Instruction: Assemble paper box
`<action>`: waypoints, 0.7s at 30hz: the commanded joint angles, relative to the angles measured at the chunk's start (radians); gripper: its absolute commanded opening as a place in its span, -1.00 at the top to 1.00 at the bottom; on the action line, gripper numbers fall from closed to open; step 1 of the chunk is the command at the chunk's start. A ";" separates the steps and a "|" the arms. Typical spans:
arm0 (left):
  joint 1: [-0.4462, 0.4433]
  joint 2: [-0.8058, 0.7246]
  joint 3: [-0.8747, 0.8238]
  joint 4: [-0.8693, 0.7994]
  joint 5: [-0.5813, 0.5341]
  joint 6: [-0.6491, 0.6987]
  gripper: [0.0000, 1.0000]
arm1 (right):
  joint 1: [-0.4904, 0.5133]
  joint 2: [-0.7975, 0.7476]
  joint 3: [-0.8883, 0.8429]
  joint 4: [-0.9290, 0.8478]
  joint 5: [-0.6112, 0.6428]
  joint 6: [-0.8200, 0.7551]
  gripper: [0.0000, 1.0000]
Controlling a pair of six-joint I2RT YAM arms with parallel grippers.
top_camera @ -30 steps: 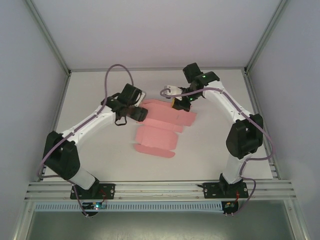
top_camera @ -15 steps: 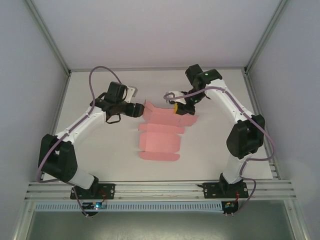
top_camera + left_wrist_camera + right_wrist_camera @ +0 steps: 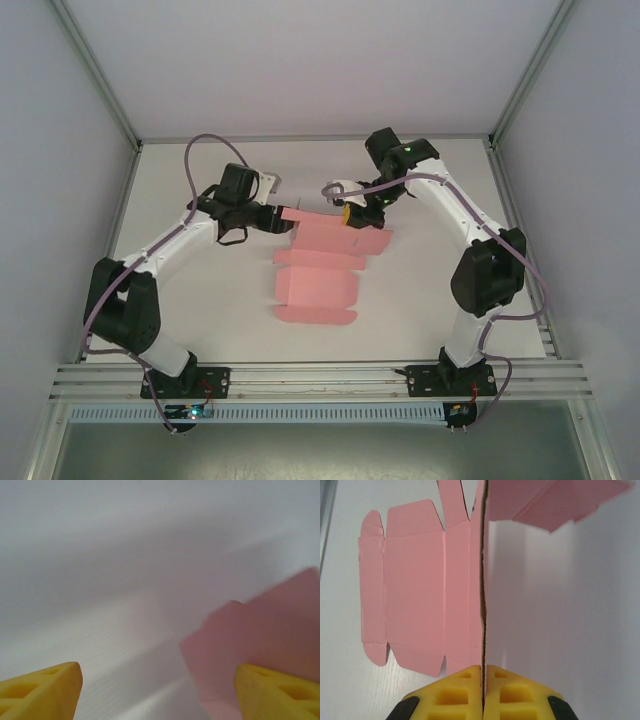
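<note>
the paper box [image 3: 318,285] lay mostly flat mid-table [image 3: 200,310], its 12 o'clock panel upright because the right claw [image 3: 482,672] pinched its edge. the left claw [image 3: 287,220] hovered spread at the panel's 9 o'clock end, probably to fold that flap.

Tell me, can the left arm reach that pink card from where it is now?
Probably yes. The left tool stands open with a flap of the paper box right beside one finger, and nothing lies between them. The right tool is shut on a raised panel, holding it up.
</note>
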 commanded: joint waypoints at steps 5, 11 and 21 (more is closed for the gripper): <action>0.007 -0.239 -0.031 -0.058 -0.083 0.046 -0.65 | -0.016 0.035 0.003 0.081 0.034 0.086 1.00; 0.002 -0.224 -0.007 -0.021 0.149 0.090 -0.30 | -0.015 0.043 0.014 0.081 0.037 0.101 1.00; -0.030 -0.101 0.090 -0.032 0.194 0.131 0.29 | -0.014 0.033 0.009 0.079 0.034 0.111 1.00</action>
